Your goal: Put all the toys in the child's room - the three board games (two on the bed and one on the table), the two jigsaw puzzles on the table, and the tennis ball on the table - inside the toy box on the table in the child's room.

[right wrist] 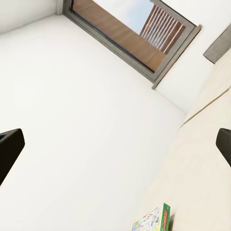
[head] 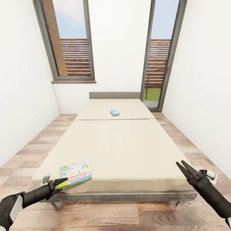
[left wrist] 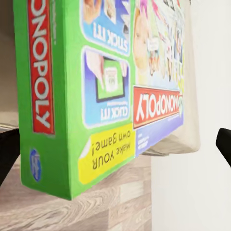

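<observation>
Step in hand: left tool (head: pixel 61 183), spread, straddles the flat green Monopoly board game (head: pixel 76 172) at the beige bed's (head: pixel 128 144) corner. Right tool (head: pixel 186 169) hangs wide open, empty. Next: pinch and lift.

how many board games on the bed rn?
2. A Monopoly board game lies at the bed's near left corner, by the left gripper. A small blue board game lies near the headboard. Nothing looks hidden.

Left end effector (head: pixel 60 183) open, low; right end effector (head: pixel 183 167) open, raised.
</observation>
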Motion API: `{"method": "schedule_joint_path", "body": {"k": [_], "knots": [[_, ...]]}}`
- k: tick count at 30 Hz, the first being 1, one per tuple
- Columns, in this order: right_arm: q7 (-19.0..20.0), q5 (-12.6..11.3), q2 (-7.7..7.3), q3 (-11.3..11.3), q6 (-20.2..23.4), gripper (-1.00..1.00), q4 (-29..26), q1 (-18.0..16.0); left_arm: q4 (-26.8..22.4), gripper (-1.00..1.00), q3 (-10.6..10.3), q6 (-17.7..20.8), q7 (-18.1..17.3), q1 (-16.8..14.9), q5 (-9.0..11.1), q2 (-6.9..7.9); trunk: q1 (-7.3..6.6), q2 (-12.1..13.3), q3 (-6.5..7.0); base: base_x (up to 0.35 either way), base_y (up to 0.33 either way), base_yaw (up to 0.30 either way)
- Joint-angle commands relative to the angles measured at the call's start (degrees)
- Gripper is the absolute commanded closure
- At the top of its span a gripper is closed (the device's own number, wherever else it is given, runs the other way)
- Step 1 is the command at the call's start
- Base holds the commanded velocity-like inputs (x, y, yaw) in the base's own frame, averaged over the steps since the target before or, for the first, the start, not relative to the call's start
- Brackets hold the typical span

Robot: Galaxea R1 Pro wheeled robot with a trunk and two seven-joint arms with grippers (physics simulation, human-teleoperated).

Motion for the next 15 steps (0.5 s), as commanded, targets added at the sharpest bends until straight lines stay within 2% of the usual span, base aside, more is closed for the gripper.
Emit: {"method": "schedule_joint_path", "body": {"k": [1,15], "knots": [[0.03,-0.22,0.00,-0.03,0.34,-1.00,0.01,-0.03,0.02,-1.00,0.06,0.33,-0.10,-0.05,0.13,-0.01,0.01,-0.02,-0.05,0.103,-0.001,0.000],[0.03,-0.22,0.01,-0.03,0.34,-1.00,0.01,-0.03,0.02,-1.00,0.06,0.30,-0.12,-0.06,0.13,-0.07,0.01,-0.02,-0.05,0.021,0.000,0.000]]}}
